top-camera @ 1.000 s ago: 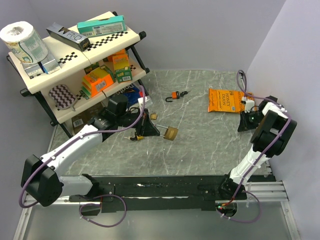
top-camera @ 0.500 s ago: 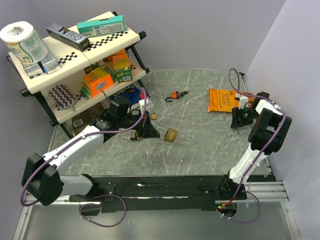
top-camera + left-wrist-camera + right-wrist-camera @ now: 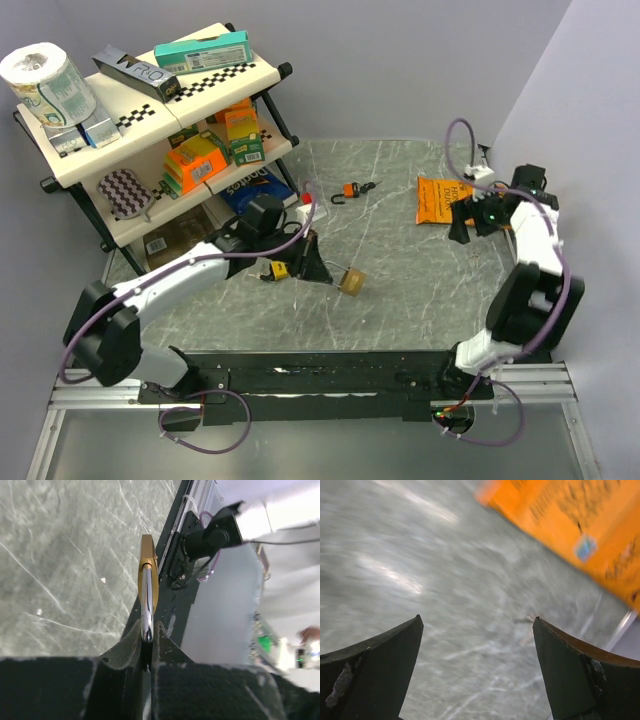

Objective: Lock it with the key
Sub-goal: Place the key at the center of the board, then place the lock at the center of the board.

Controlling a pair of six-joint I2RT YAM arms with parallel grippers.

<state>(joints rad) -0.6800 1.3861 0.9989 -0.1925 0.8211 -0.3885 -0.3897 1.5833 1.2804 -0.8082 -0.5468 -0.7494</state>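
— What does the left arm look like?
— White shells with bulky black joints, same as the right arm. Both claws are matte black. The left claw is narrow and wedge-shaped, the right claw broad, curved and scuffed pale.
— Any wiring?
— A purple cable loops behind the right claw, beside a small green light.

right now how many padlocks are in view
1: the brass padlock, its shackle pinched in the left fingers, mid-table. The small orange clip farther back may be another lock; too small to tell. Others could hide on the shelves.
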